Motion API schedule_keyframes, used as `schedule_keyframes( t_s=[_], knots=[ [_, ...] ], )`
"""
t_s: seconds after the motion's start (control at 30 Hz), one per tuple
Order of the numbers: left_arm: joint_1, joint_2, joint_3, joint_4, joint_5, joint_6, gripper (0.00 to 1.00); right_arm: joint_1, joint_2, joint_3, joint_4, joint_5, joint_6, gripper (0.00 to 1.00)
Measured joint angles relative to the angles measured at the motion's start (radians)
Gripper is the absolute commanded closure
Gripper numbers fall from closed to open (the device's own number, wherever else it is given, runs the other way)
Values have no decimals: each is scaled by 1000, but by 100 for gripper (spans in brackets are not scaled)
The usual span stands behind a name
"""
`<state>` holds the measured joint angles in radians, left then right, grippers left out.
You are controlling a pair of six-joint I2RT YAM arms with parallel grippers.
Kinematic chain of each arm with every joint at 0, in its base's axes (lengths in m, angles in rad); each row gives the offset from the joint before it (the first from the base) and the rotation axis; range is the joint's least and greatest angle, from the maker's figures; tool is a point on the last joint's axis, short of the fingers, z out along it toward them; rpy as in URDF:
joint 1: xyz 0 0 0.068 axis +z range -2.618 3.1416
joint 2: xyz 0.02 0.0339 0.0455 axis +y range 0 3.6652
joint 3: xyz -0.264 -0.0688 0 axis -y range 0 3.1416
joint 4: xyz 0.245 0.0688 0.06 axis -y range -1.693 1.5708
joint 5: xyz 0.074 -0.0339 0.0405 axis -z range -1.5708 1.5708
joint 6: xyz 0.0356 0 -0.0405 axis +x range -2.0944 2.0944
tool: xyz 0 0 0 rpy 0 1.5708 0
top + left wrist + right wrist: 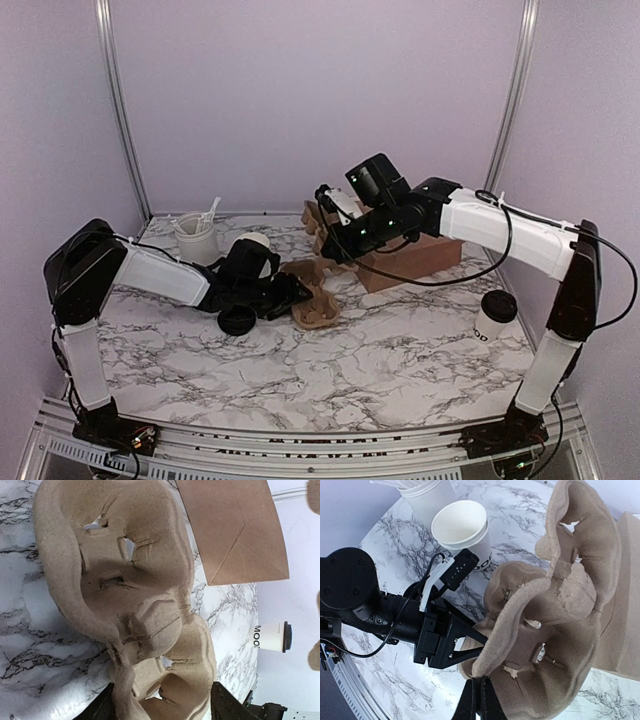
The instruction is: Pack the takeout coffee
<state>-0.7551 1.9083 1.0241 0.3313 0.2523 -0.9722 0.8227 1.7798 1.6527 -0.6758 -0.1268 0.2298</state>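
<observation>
— On the marble table [400,360], seen from above, the takeout coffee [493,317] stands upright at the right side, lid on. It is well apart from the two cup carriers [318,305], one at each gripper. Which step is this?

— Readying the carriers, by the look of it; the cup is not yet touched. From the left wrist, the left gripper [162,707] has its fingers spread to either side of one carrier's near end. Whether they press it cannot be told. That view also catches the coffee far off (lettering and black lid plain), and a brown paper bag [235,530].

— And the right wrist?

— There the right gripper [479,700] is pinched closed on the other carrier's thin rim. The coffee is out of that view; instead it shows a lidless white cup [462,527] behind the left arm.

— Next move?

— Probably one carrier must sit flat, wells up, and one gripper must let go before reaching across for the cup's side.
</observation>
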Motion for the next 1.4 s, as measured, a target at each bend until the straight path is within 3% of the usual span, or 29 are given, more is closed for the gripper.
schedule_keyframes(
  t_s=[0.37, 0.67, 0.83, 1.07, 1.4],
  knots=[
    [34, 165, 228, -86, -44, 23, 48, -29, -63, 5, -7, 39, -26, 100],
    [39, 231, 381, -132, -75, 53, 44, -29, -116, -14, -6, 50, -28, 100],
    [39, 223, 361, -137, -77, 78, 40, -29, -132, -29, 0, 51, -28, 100],
    [35, 121, 220, -144, -77, 109, 32, -29, -132, -53, 1, 51, -24, 100],
    [-15, -54, 66, -142, -74, 151, 32, -28, -132, -65, 1, 55, -20, 100]
  ],
)
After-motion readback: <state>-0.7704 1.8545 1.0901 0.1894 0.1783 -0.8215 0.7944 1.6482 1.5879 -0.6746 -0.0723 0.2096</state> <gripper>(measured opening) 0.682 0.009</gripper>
